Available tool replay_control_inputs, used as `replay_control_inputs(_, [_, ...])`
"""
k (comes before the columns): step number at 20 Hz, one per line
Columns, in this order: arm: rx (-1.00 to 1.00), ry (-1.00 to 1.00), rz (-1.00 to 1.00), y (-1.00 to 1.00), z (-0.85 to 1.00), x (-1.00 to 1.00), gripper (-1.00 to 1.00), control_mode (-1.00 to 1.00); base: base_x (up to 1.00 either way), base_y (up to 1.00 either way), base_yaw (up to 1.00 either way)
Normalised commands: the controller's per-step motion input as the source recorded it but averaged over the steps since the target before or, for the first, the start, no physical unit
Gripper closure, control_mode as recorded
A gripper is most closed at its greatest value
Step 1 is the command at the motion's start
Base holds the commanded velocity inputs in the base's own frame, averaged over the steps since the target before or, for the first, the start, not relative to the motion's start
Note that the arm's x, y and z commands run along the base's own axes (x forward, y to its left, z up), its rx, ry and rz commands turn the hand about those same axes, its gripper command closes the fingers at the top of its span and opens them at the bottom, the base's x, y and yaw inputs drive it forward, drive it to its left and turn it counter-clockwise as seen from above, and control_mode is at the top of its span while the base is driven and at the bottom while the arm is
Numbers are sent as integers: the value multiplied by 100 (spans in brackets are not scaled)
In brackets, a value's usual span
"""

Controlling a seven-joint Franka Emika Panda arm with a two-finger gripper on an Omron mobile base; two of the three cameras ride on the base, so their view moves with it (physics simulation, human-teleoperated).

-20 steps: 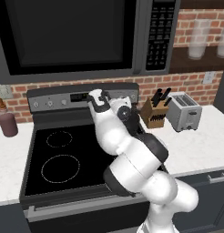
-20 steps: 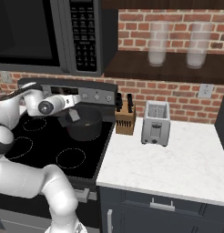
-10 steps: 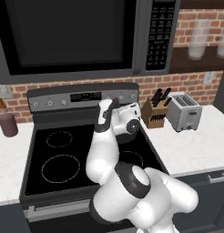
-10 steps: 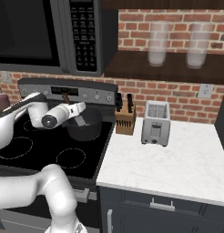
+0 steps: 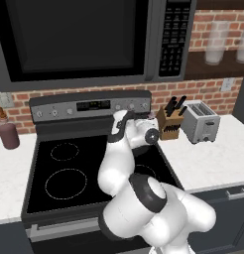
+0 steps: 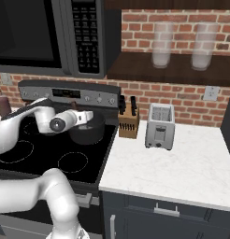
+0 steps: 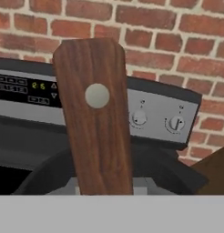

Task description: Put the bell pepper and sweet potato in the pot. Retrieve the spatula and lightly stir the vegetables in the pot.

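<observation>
Spatula [image 7: 96,136] is in the end effector [image 6: 87,116], wooden handle clamped and pointing up toward the stove's control panel [image 7: 150,113] in the hand view. Over the last second the arm swung from the stove's back edge toward its right side and now holds the tool right over the pot [image 6: 89,130] on the back right burner. Reads as retrieval finished, stirring next. Pot contents hidden. Count: one spatula, one pot, one knife block [image 6: 129,122], one toaster [image 6: 159,126], three glasses [image 6: 163,45] on the shelf.

Glossy white arm [image 5: 144,208] beside the black stove [image 5: 69,168]: fat rounded links, dark grey bands at each joint, a round grey cap on the wrist [image 6: 56,124].
</observation>
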Motion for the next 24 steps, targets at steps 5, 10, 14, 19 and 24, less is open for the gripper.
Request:
replay_control_inputs(5, [15, 17, 0, 0, -40, 21, 100, -100, 0, 0, 0])
replay_control_inputs(10, [12, 0, 1, 0, -51, 37, 100, -100, 0, 0, 0])
replay_control_inputs(14, [12, -17, 6, 0, -19, 28, 100, -100, 0, 0, 0])
replay_control_inputs(19, [12, -24, 7, 0, -10, 2, 100, -100, 0, 0, 0])
replay_control_inputs(24, [3, -8, 1, -1, -3, -3, 100, -100, 0, 0, 0])
